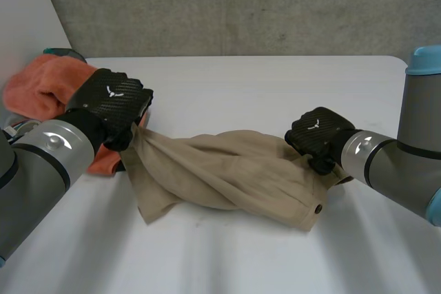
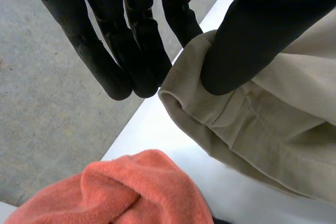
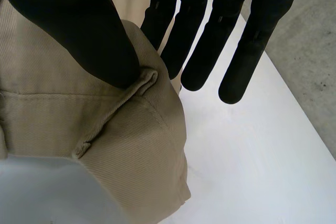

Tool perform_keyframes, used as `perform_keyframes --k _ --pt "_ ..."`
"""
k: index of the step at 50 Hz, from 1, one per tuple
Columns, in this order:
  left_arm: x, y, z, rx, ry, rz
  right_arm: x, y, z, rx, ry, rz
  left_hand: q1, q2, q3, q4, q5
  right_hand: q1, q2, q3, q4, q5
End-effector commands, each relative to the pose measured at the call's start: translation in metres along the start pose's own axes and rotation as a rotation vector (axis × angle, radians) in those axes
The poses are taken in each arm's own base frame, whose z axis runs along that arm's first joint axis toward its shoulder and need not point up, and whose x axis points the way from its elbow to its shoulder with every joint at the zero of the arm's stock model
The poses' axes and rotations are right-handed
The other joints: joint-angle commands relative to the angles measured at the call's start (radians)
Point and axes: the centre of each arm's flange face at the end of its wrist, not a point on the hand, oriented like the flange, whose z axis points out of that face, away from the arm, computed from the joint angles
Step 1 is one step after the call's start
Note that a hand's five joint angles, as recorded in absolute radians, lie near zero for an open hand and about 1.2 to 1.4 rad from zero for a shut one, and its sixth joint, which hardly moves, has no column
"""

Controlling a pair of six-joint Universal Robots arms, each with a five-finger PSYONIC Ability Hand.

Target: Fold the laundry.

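Observation:
Crumpled beige trousers [image 1: 227,173] lie stretched between both hands on the white table [image 1: 275,87]. My left hand [image 1: 114,105] pinches the garment's left end; in the left wrist view the thumb [image 2: 247,45] presses a hemmed edge [image 2: 210,114] against the fingers [image 2: 142,51]. My right hand [image 1: 318,137] grips the right end at the waistband. In the right wrist view its thumb [image 3: 94,40] clamps the beige waistband [image 3: 121,119] by a belt loop against the fingers [image 3: 210,40].
An orange towel [image 1: 48,87] lies bunched at the table's far left, just behind my left hand, and also beneath that hand's fingertips as orange towel [image 2: 131,192]. A grey floor [image 1: 241,5] lies beyond the table's far edge.

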Motion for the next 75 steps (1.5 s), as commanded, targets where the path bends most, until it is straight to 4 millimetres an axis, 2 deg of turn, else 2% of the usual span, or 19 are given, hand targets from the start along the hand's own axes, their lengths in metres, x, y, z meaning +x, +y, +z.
perform_keyframes --k 1,8,13,16,20,25,32,35,37,41,42,45,50,54,58,66,69,72,75 --pt "-0.001 -0.011 -0.008 0.041 0.034 -0.026 0.011 -0.026 -0.026 0.061 0.068 -0.043 0.251 0.197 0.208 0.197 0.23 0.261 0.213 0.206 0.199 0.237" --pt "-0.02 -0.055 -0.052 0.191 0.004 -0.063 0.057 -0.074 -0.074 0.246 0.271 -0.034 0.251 0.197 0.208 0.197 0.23 0.261 0.213 0.206 0.199 0.237" --pt "-0.034 -0.084 -0.079 0.324 -0.045 -0.11 0.084 -0.098 -0.079 0.365 0.349 0.025 0.251 0.197 0.208 0.197 0.23 0.261 0.213 0.206 0.199 0.237" --pt "-0.041 -0.093 -0.086 0.38 -0.077 -0.131 0.094 -0.106 -0.064 0.416 0.354 0.065 0.251 0.197 0.208 0.197 0.23 0.261 0.213 0.206 0.199 0.237" --pt "-0.035 -0.084 -0.066 0.344 -0.057 -0.148 0.104 -0.104 -0.025 0.452 0.352 0.114 0.251 0.197 0.208 0.197 0.23 0.261 0.213 0.206 0.199 0.237" --pt "-0.017 -0.051 -0.023 0.204 -0.002 -0.161 0.101 -0.093 0.042 0.537 0.356 0.143 0.251 0.197 0.208 0.197 0.23 0.261 0.213 0.206 0.199 0.237" --pt "0.002 -0.014 0.014 0.074 0.036 -0.173 0.08 -0.066 0.114 0.634 0.363 0.17 0.251 0.197 0.208 0.197 0.23 0.261 0.213 0.206 0.199 0.237" --pt "0.009 -0.004 0.026 0.049 0.037 -0.173 0.059 -0.057 0.133 0.622 0.342 0.172 0.251 0.197 0.208 0.197 0.23 -0.565 -0.613 -0.62 -0.627 -0.589" --pt "0.009 0.001 0.031 0.037 0.03 -0.166 0.05 -0.053 0.131 0.547 0.347 0.183 0.251 0.197 0.208 0.197 0.23 -0.961 -1.009 -1.015 -1.022 -0.985" --pt "0.01 0.003 0.032 0.031 0.028 -0.15 0.055 -0.051 0.103 0.39 0.399 0.249 0.251 0.197 0.208 0.197 0.23 -0.961 -1.009 -1.015 -1.022 -0.985" --pt "0.01 0.003 0.031 0.032 0.027 -0.149 0.057 -0.052 0.085 0.339 0.41 0.278 0.251 0.197 0.208 0.197 0.23 -0.961 -1.009 -1.015 -1.022 -0.985" --pt "0.009 0.004 0.029 0.031 0.028 -0.143 0.055 -0.052 0.061 0.267 0.392 0.298 0.251 0.197 0.208 0.197 0.23 -0.961 -1.009 -1.015 -1.022 -0.985" --pt "0.008 0.006 0.026 0.028 0.032 -0.144 0.021 -0.034 0.021 0.075 0.209 0.303 0.251 0.197 0.208 0.197 0.23 -0.961 -1.009 -1.015 -1.022 -0.985" --pt "0.008 0.006 0.022 0.034 0.035 -0.144 -0.01 -0.012 0.011 -0.041 0.049 0.316 0.251 0.197 0.208 0.197 0.23 -0.862 -0.91 -0.916 -0.923 -0.886" --pt "0.008 0.007 0.02 0.035 0.031 -0.144 -0.03 0.006 0.009 -0.112 -0.025 0.333 0.251 0.197 0.208 0.197 0.23 -0.735 -0.784 -0.79 -0.797 -0.76" --pt "0.013 0.014 0.022 0.013 0.047 -0.134 -0.042 0.024 0.028 -0.11 0.001 0.314 0.251 0.197 0.208 0.197 0.23 -0.612 -0.66 -0.667 -0.674 -0.636" --pt "0.016 0.017 0.026 0.007 0.056 -0.116 -0.041 0.024 0.033 -0.095 0.018 0.298 0.251 0.197 0.208 0.197 0.23 -0.357 -0.405 -0.412 -0.419 -0.381" --pt "0.019 0.026 0.04 0.0 0.061 -0.069 -0.033 0.018 0.045 -0.045 0.067 0.268 0.251 0.197 0.208 0.197 0.23 0.258 0.21 0.204 0.197 0.234" --pt "0.013 0.023 0.056 0.025 0.035 -0.009 -0.016 0.005 0.053 0.029 0.143 0.245 0.251 0.197 0.208 0.197 0.23 0.261 0.213 0.206 0.199 0.237"
